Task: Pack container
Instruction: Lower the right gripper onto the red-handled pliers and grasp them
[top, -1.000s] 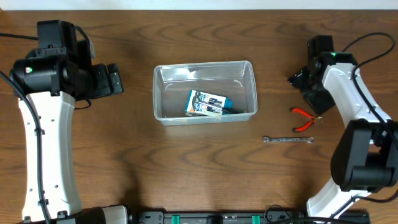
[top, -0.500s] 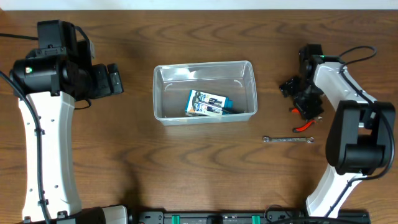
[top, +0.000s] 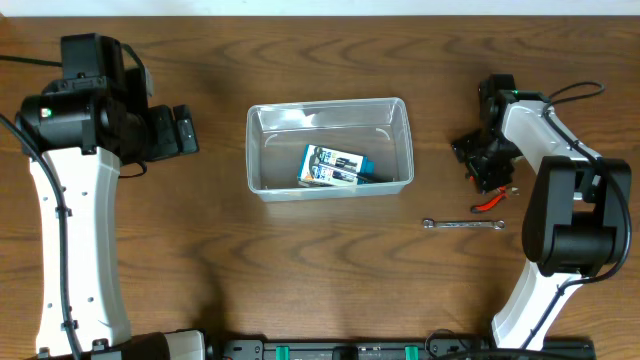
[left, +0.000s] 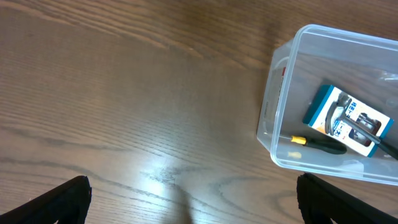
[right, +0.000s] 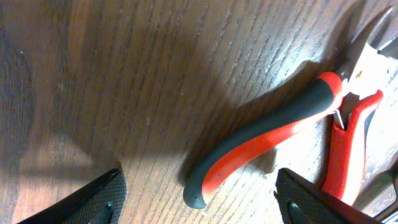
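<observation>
The container (top: 256, 160), a clear plastic tub, stands mid-table and holds a blue-and-white packet (top: 333, 167) and a black tool with a yellow end (left: 314, 143). In the left wrist view the container (left: 273, 118) is at the right. My left gripper (top: 185, 130) hovers open to its left, nothing between the fingers (left: 59, 202). Red pliers (top: 489, 203) lie right of the tub. My right gripper (top: 487, 165) sits low over them and is open. One red-and-grey handle of the pliers (right: 267, 137) ends between its fingers (right: 93, 199), touching neither.
A small silver wrench (top: 463, 224) lies on the wooden table (top: 330, 270) just in front of the pliers. The right arm's white links and cable arch over the table's right edge.
My right gripper has swung in and come down over the pliers, covering part of them, and its jaws have narrowed a little. The left arm has not moved.
</observation>
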